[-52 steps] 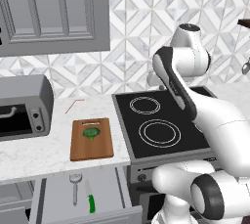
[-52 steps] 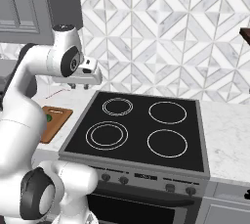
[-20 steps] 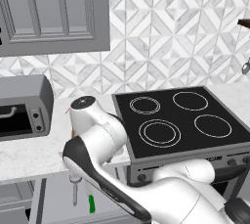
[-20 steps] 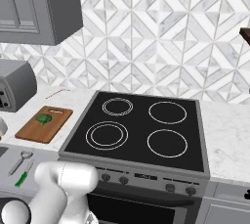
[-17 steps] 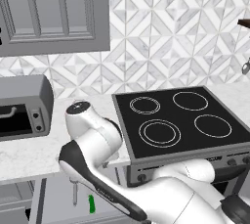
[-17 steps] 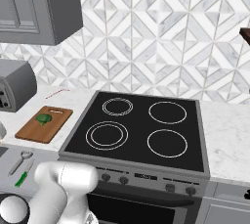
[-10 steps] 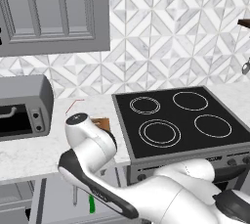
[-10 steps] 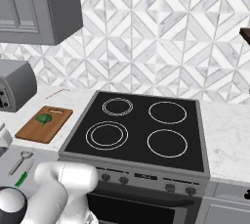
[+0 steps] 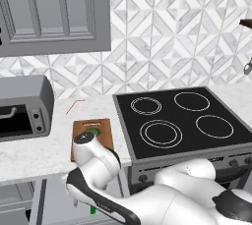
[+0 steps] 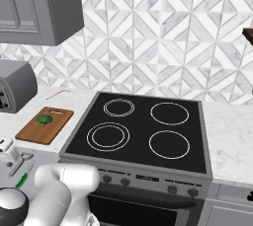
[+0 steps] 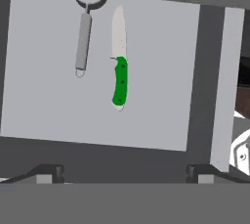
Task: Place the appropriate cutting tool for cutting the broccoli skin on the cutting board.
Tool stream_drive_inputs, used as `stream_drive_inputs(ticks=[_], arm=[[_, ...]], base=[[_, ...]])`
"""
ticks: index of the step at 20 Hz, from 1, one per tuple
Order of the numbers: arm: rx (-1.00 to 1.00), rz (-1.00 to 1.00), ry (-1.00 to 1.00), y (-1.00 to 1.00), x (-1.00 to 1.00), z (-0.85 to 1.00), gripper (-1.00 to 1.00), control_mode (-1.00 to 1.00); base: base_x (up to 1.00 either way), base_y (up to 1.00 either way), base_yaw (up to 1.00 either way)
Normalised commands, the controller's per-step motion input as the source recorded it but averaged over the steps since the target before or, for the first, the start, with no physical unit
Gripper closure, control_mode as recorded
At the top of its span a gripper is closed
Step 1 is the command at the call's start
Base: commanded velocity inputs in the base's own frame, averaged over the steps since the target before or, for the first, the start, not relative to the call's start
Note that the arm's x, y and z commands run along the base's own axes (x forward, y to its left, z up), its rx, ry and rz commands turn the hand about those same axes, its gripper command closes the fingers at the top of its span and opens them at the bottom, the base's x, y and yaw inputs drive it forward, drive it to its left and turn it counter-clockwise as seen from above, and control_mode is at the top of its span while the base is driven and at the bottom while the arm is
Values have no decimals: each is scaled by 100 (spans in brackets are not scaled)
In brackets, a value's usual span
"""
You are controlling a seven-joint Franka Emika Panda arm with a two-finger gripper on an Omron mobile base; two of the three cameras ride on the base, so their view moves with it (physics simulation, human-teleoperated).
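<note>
Hand view: knife (image 11: pixel 119 78) beyond gripper (image 11: pixel 124 171) (apart).

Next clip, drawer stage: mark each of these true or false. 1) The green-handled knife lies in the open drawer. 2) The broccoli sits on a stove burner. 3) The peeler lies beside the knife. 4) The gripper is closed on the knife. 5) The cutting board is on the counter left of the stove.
1) True: the knife lies flat on the floor of the drawer.
2) False: the broccoli rests on the cutting board, not on the stove.
3) True: the grey peeler lies next to the knife, roughly parallel and apart from it.
4) False: the gripper hangs above the drawer with fingertips spread wide, holding nothing.
5) True: the board lies on the counter to the stove's left.
</note>
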Motion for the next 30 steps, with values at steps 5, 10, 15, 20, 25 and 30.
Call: stream_drive_inputs(ticks=[5, 10, 15, 20, 25, 30], arm=[[2, -3, 6, 0, 11, -53, -100, -100], [0, 0, 11, 2, 1, -51, -100, -100], [0, 0, 11, 10, 9, -44, -100, -100], [0, -1, 12, 17, 11, -36, -100, -100], [0, 0, 13, 12, -2, -23, -100, -100], [0, 0, 13, 1, -37, -1, -100, -100]], base=[[0, 0, 0], [0, 0, 0], [0, 0, 0], [0, 0, 0], [0, 0, 0], [0, 0, 0]])
